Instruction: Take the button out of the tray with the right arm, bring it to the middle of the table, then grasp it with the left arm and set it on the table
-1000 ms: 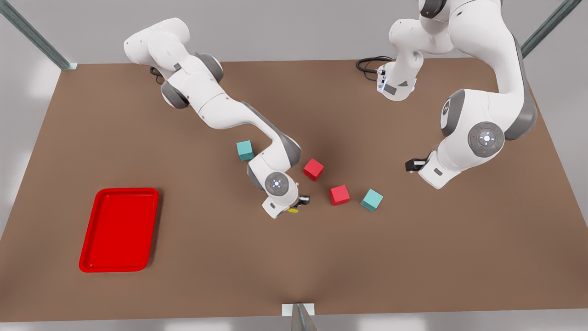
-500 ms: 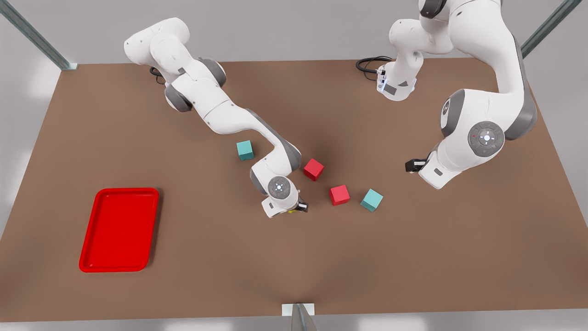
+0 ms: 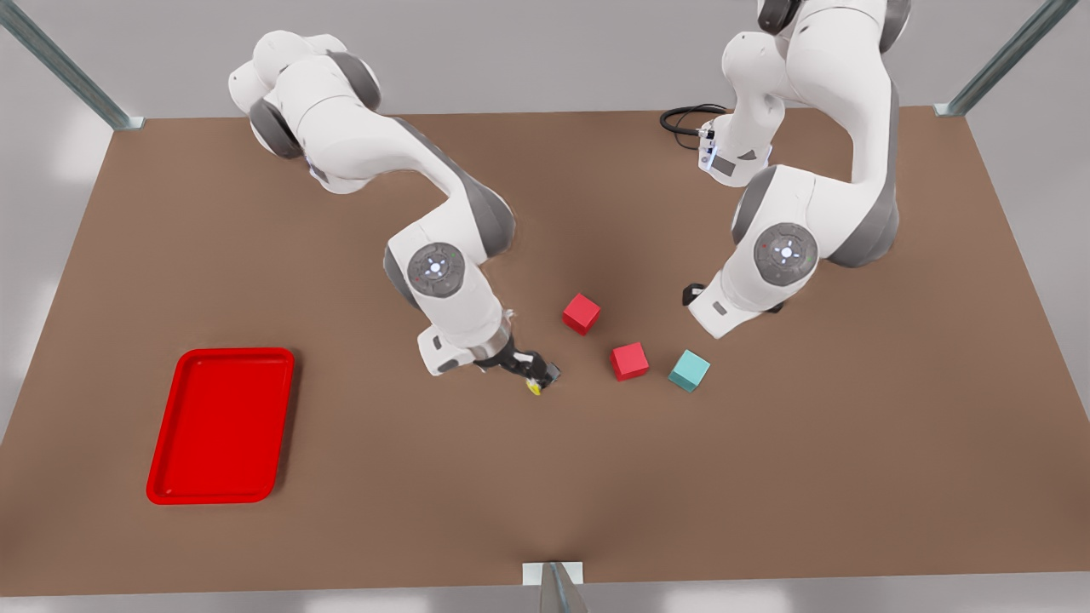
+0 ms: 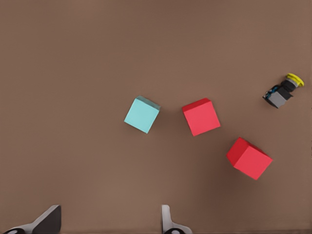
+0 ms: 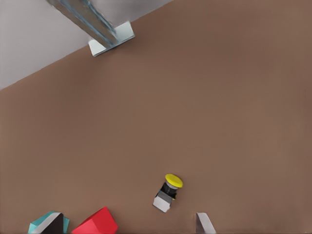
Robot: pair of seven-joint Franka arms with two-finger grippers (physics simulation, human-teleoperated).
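Near the middle of the table (image 3: 358, 519), the right arm (image 3: 443, 281) reached in from the front view's left. Its elbow was raised and its forearm sloped down, so the right gripper (image 3: 536, 372) pointed low and slantwise at the tabletop. In the right wrist view that gripper (image 5: 126, 225) was spread wide, with only its two fingertips (image 5: 204, 223) poking into the picture and nothing between them. The button (image 3: 534, 388) lay on its side on the table just beyond those tips, its yellow cap turned away from the gripper. From the front view it seemed to touch the gripper's end, though the right wrist view showed the button (image 5: 168, 192) lying free of it.

The left arm (image 3: 792, 230) bent down from the front view's right, wrist hanging over the table. Its left gripper (image 4: 105, 222) was also wide apart and empty, above a teal cube (image 4: 142, 114) and two red cubes (image 4: 201, 116). The button (image 4: 283, 91) lay well past them. In the front view the left gripper (image 3: 691, 295) was mostly hidden under its wrist, showing only a dark sliver. The tray (image 3: 221, 352) sat far off at the front view's left, holding nothing.
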